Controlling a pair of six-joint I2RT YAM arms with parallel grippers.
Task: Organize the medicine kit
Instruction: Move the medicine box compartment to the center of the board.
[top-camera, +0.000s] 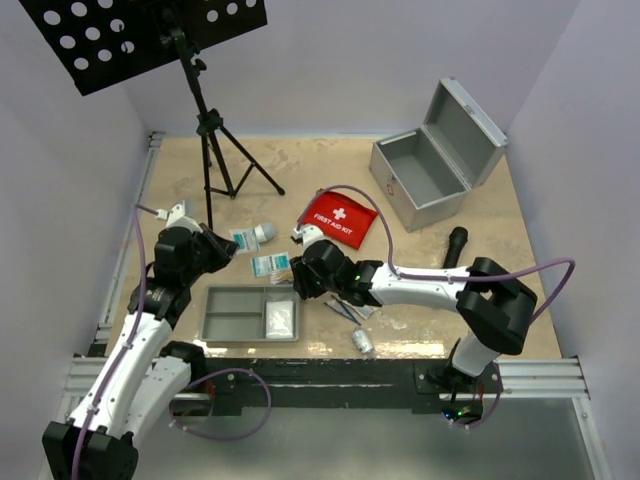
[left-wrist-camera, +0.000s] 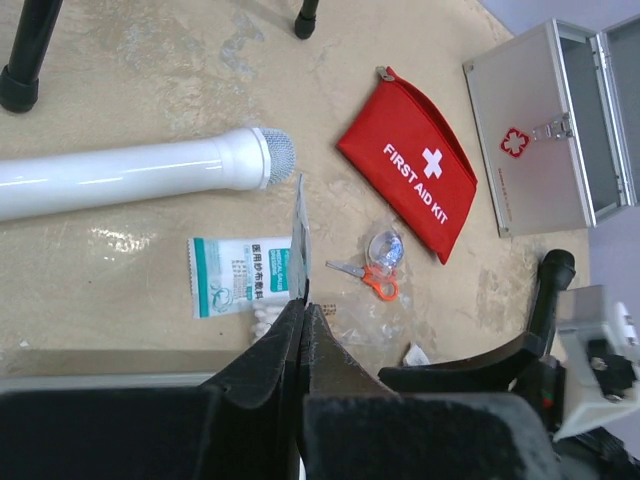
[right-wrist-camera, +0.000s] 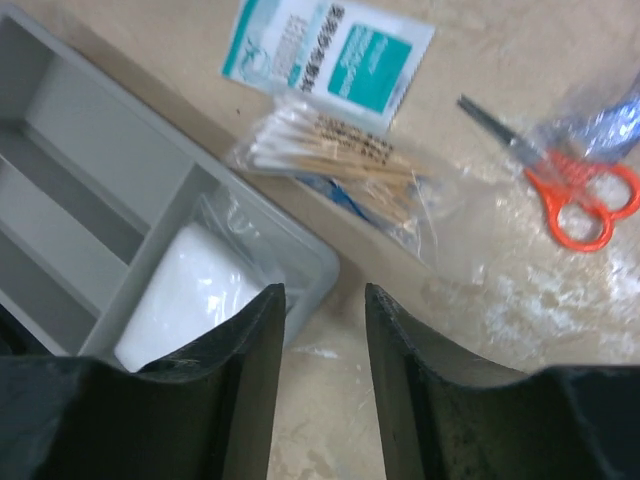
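Right pincer (right-wrist-camera: 320, 295) hangs released over the mottled beige counter (right-wrist-camera: 480, 330), grey plastic divided tray (right-wrist-camera: 90, 180) cornered right beneath it. Left pincer (left-wrist-camera: 303, 306) is clenched on a thin flat packet (left-wrist-camera: 299, 230). Pale lilac walls (top-camera: 350, 70) all round.

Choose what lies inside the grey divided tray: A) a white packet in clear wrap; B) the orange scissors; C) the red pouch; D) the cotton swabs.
A: the white packet sits in a compartment of the grey tray; scissors, swabs and pouch lie outside it.
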